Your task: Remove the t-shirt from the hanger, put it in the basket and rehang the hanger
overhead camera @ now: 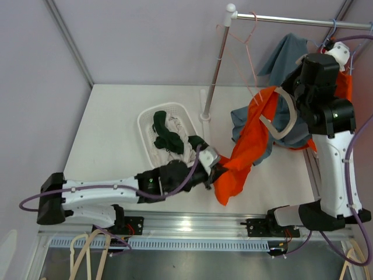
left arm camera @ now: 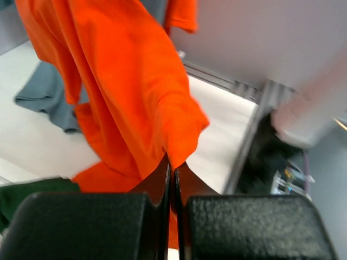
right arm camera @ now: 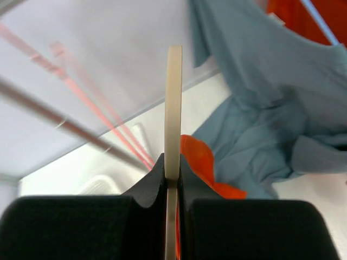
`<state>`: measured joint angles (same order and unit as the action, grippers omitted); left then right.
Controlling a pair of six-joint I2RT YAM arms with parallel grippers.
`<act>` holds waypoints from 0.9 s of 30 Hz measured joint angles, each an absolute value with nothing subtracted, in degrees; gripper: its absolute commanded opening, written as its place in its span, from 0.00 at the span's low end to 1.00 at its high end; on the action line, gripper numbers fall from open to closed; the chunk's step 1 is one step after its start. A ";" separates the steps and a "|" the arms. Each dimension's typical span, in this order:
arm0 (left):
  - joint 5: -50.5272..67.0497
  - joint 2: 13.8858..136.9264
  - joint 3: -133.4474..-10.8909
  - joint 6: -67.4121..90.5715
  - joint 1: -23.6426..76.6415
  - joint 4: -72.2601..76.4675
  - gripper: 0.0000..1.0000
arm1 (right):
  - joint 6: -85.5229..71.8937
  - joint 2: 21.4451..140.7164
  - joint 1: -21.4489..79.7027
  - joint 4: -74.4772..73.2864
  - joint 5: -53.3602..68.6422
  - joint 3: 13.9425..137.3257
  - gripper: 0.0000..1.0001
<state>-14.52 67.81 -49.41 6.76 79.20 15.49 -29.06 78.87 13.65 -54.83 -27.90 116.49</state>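
Note:
An orange t-shirt point(overhead camera: 250, 140) hangs stretched from the upper right down to the table front; it fills the left wrist view point(left arm camera: 119, 92). My left gripper point(overhead camera: 214, 173) is shut on its lower hem point(left arm camera: 179, 151). My right gripper point(overhead camera: 289, 111) is shut on a cream hanger point(overhead camera: 280, 125), seen edge-on as a pale bar point(right arm camera: 173, 108) between the fingers. The hanger is lifted away from the rail, and the shirt's upper part point(right arm camera: 198, 157) still drapes by it.
A grey-blue shirt point(overhead camera: 285, 55) hangs on the rail point(overhead camera: 303, 22) and drapes onto the table point(right arm camera: 271, 108). A pink wire hanger point(overhead camera: 236, 41) hangs near the rack pole point(overhead camera: 214, 70). A white basket point(overhead camera: 166, 137) of dark and white clothes sits centre-left.

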 measured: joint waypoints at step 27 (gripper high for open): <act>-5.06 67.24 -87.00 16.40 61.47 -24.14 0.01 | -14.79 67.85 14.17 -43.44 -25.76 117.16 0.00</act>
